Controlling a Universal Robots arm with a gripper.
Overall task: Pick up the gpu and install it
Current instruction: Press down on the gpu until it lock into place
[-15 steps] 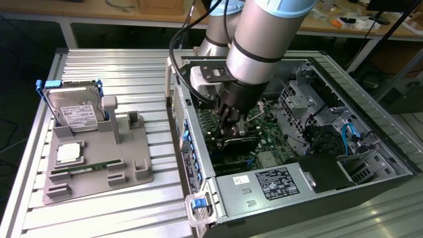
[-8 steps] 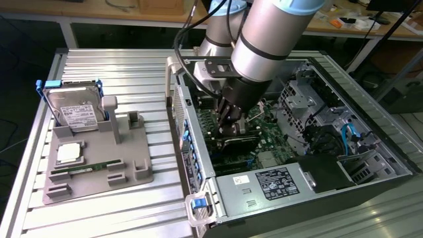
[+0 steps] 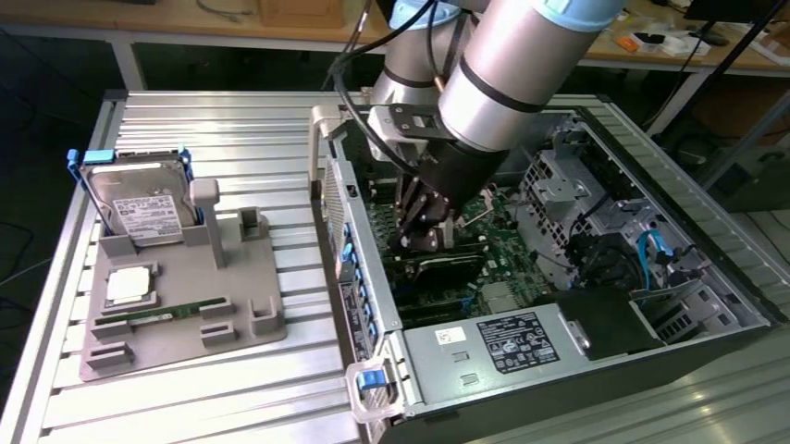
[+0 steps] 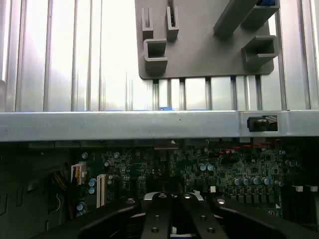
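Note:
The gpu [image 3: 442, 265], a dark flat card, stands on edge over the green motherboard [image 3: 500, 254] inside the open computer case [image 3: 370, 319]. My gripper [image 3: 415, 242] reaches down into the case and is shut, with its fingertips on the card's upper edge at the end toward the exterior view's left. In the wrist view the two black fingers [image 4: 159, 216] stand pressed close together above the motherboard [image 4: 224, 169]; the card itself is hidden beneath them.
A grey holder [image 3: 185, 296] at the exterior view's left carries a hard drive in a blue frame [image 3: 142, 208] and a green RAM stick [image 3: 166, 314]. The case wall [image 4: 124, 124] is near the gripper, which has open room over the motherboard.

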